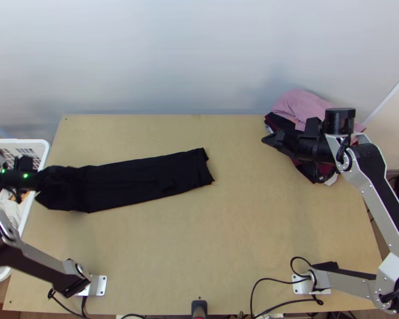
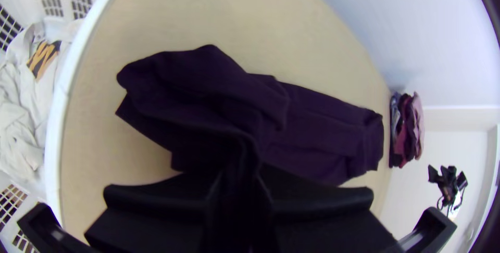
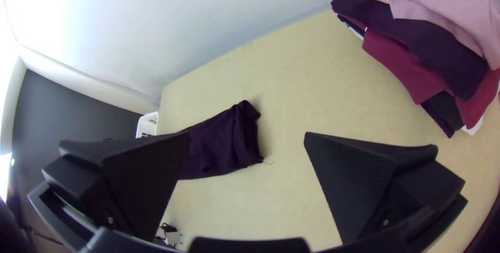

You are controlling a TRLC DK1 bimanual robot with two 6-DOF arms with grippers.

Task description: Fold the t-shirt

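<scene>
In the top view my left gripper (image 1: 33, 181) is at the table's left edge, at the left end of the black t-shirt (image 1: 141, 181). The shirt lies as a long folded strip, its right end doubled over and its left end bunched up. In the left wrist view the left gripper (image 2: 237, 190) is shut on a raised fold of the shirt (image 2: 323, 128). My right gripper (image 1: 271, 139) stands at the back right, away from the shirt; in the right wrist view the right gripper (image 3: 247, 138) is open, the shirt's doubled end (image 3: 224, 143) lying farther off.
A pile of folded clothes, with a pink one (image 1: 300, 106) on top, lies at the back right under the right arm. A white basket (image 1: 37, 146) holding pale clothes stands against the table's left side. A wall runs along the back.
</scene>
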